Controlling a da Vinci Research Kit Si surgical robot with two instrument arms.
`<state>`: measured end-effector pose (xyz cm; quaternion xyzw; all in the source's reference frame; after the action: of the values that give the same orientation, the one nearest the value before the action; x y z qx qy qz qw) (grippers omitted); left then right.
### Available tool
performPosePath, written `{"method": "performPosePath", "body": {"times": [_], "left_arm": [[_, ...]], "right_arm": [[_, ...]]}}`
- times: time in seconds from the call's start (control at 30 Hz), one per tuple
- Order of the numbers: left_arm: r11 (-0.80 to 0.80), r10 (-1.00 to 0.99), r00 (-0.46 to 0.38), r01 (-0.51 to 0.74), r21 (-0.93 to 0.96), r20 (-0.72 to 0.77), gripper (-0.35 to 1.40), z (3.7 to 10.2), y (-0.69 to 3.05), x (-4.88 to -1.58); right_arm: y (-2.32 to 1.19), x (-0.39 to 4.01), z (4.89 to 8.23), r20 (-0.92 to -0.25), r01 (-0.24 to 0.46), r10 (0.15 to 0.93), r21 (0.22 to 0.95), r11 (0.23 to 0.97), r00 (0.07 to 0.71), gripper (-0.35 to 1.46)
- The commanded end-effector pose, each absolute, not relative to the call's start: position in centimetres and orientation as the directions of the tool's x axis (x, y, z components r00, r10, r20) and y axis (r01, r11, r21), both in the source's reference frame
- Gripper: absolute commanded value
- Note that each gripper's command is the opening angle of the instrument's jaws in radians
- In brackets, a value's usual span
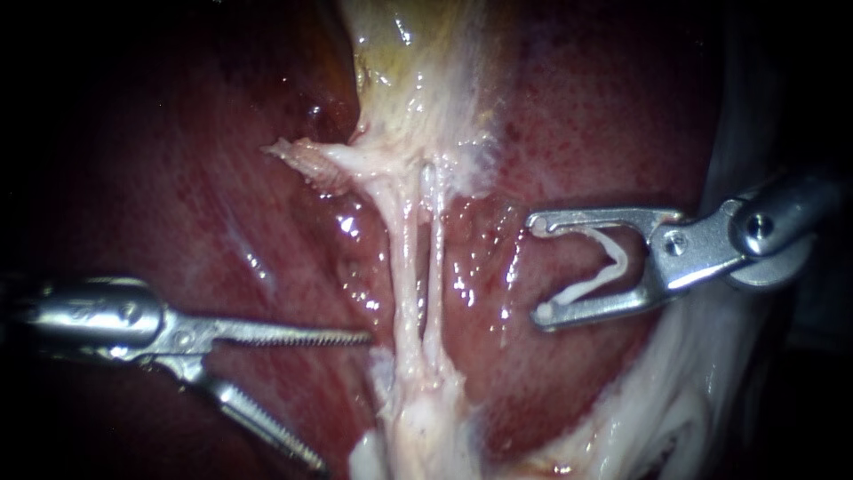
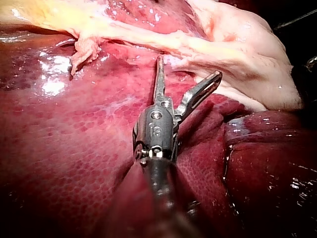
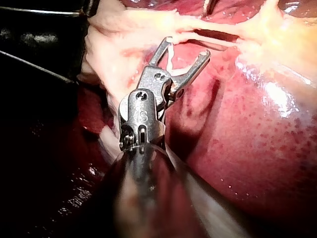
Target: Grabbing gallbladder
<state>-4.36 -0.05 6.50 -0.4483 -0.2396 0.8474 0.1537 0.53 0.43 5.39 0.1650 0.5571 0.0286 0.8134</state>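
The pale yellow gallbladder (image 1: 418, 53) hangs at the top centre of the endoscope view. Two thin whitish tubes (image 1: 404, 267) run down from it over the red liver (image 1: 178, 196). My left instrument (image 1: 345, 402) comes in from the left. Its serrated jaws stand open, and the upper one ends just left of the tubes without touching them. My right instrument (image 1: 535, 270) waits right of the tubes, its wide jaws holding a white clip (image 1: 609, 267) between them. The left wrist view shows my left instrument (image 2: 188, 66) open, just short of the pale tissue (image 2: 223, 44). The right wrist view shows my right instrument (image 3: 187, 45) with the clip (image 3: 171, 59).
A frayed tag of pale tissue (image 1: 302, 156) sticks out left of the gallbladder's neck. White fatty tissue (image 1: 657, 409) lies at the lower right, under the right shaft. Wet liver surface (image 1: 498, 293) lies between the tubes and the right jaws.
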Motion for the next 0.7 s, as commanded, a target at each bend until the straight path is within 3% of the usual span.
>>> {"method": "performPosePath", "body": {"times": [0.03,0.17,0.53,0.7], "left_arm": [[-0.838,0.476,-0.55,-0.046,-0.544,-0.686,0.96,6.48,-0.04,-4.35],[-0.838,0.486,-0.544,-0.07,-0.541,-0.684,0.96,6.25,0.11,-4.26],[-0.856,0.515,-0.448,-0.23,-0.463,-0.731,0.91,5.34,1.32,-3.83],[-0.878,0.476,-0.429,-0.275,-0.391,-0.768,0.89,5.28,1.63,-3.71]], "right_arm": [[0.43,0.53,5.39,-0.897,0.137,0.23,0.3,0.944,0.378,0.5],[0.43,0.53,5.39,-0.897,0.137,0.23,0.3,0.944,0.378,0.5],[0.43,0.54,5.39,-0.897,0.137,0.23,0.3,0.944,0.378,0.5],[0.43,0.54,5.39,-0.897,0.137,0.23,0.3,0.944,0.378,0.5]]}}
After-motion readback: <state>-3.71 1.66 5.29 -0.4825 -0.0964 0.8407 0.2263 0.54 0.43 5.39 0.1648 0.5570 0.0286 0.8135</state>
